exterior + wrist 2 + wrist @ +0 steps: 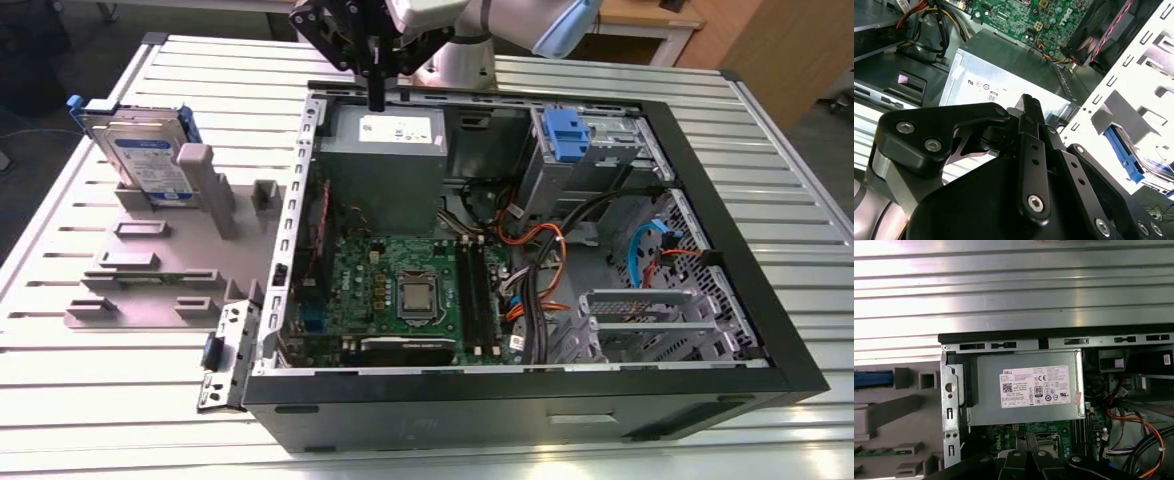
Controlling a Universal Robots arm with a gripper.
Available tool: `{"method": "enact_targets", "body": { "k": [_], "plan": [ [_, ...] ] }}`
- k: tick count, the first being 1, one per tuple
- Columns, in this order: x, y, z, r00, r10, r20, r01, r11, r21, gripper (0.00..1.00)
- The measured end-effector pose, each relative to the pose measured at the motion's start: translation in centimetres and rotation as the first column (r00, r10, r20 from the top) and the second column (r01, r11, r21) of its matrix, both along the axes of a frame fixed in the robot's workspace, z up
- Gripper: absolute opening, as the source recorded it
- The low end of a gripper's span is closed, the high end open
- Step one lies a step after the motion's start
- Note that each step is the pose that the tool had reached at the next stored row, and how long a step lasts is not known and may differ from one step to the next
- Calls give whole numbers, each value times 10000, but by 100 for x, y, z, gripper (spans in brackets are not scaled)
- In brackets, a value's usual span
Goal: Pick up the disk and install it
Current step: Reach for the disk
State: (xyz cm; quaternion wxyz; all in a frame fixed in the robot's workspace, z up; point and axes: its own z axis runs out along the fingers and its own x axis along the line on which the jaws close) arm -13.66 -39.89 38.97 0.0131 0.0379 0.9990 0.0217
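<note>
We see the gripper over the power supply by the case's far wall, closed to a narrow tip and, we think, empty. The disk stands on edge in the grey holder, well apart toward the exterior view's left, outside the case wall, with open table around.

Beside the black case, the silver disk carries a blue-and-white label and blue rail. Inside the case the motherboard is green; beneath the case the surface is ribbed silver.
</note>
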Motion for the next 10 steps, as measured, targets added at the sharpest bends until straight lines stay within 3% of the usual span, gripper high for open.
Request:
{"method": "enact_targets", "body": {
  "k": [10],
  "plan": [
    [-23, 0, -5, 10000, 0, 0, 0, 10000, 0, 11]
  ]
}}
